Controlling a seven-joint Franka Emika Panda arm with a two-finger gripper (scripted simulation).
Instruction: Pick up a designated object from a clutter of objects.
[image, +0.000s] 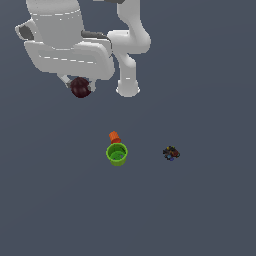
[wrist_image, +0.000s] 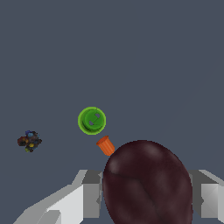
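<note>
Gripper (image: 80, 89) closed on maroon ball (image: 80, 88); ball clamped between the two fingers (wrist_image: 89, 194), one pad against each side, as seen in the wrist view. Ball surface dark maroon with shallow creases; fills most of the space between the fingers (wrist_image: 209, 194) in the wrist view (wrist_image: 146, 183). In the exterior view, nearly the whole ball exposed beneath the white hand housing; fingertips visible on either side of the ball.

Ball held clear of the grey floor (image: 200, 210); no contact visible between ball and any other object.

Remaining clutter lying on the floor, all well apart from the gripper:
- Green cup (image: 117, 154): upright, open mouth facing up, interior visible in the wrist view (wrist_image: 92, 120). Located below and ahead of the gripper along the wrist camera's line of sight.
- Orange cylinder (image: 114, 137): tilted, just beside the cup on the side nearer the gripper, touching or nearly touching the cup rim; exact contact not determinable. Partly overlapped by the held ball in the wrist view (wrist_image: 105, 145).
- Dark multicoloured lump (image: 171, 153): separate from the cup and cylinder, farther from the gripper than either, toward the exterior view's right. Small, irregular, with blue, yellow and red flecks in the wrist view (wrist_image: 29, 141).

Robot base (image: 128, 87) standing on the floor near the gripper, toward the exterior view's right of it.
</note>
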